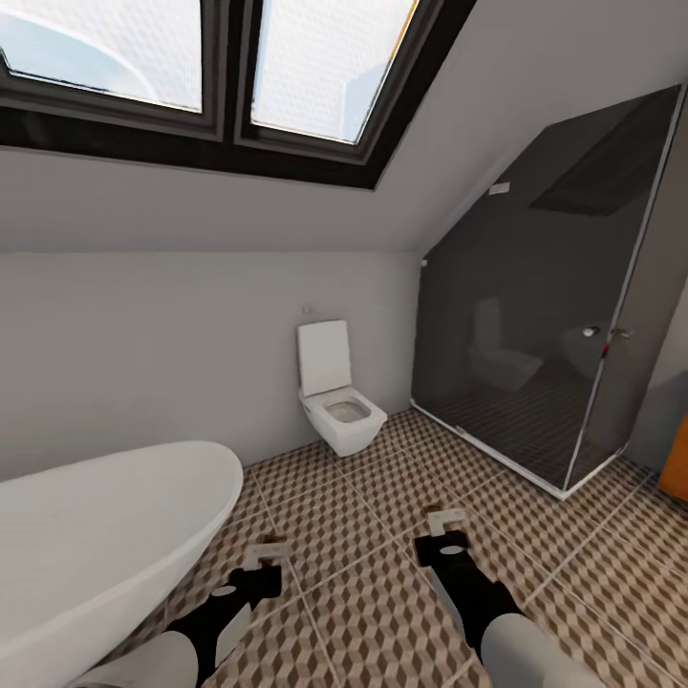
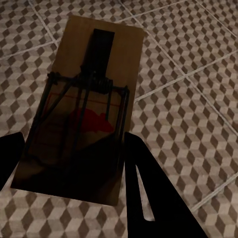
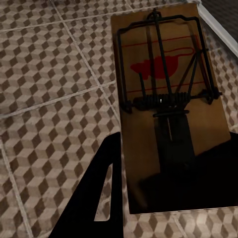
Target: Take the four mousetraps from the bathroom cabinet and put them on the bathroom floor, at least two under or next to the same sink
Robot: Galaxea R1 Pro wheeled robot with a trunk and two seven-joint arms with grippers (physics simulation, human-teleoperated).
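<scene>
Each gripper carries one mousetrap above the bathroom floor [image 1: 363, 506], which has cube-patterned tiles. My left gripper [image 1: 258, 570] is shut on a tan mousetrap [image 1: 265, 552], close to the bathtub's end. The left wrist view shows this mousetrap [image 2: 89, 99] with its dark wire spring and red mark, clamped by the left gripper [image 2: 74, 163]. My right gripper [image 1: 441, 543] is shut on a second mousetrap [image 1: 445, 523]. The right wrist view shows it [image 3: 163, 84] held flat in the right gripper [image 3: 163, 173]. An orange-brown sliver of the cabinet [image 1: 677, 468] shows at the right edge. The sink is out of view.
A curved white bathtub [image 1: 96, 545] fills the left foreground. A white toilet [image 1: 339, 401] hangs on the far wall. A dark glass shower enclosure [image 1: 545, 363] stands at the right. Open tiled floor lies between the bathtub, toilet and shower.
</scene>
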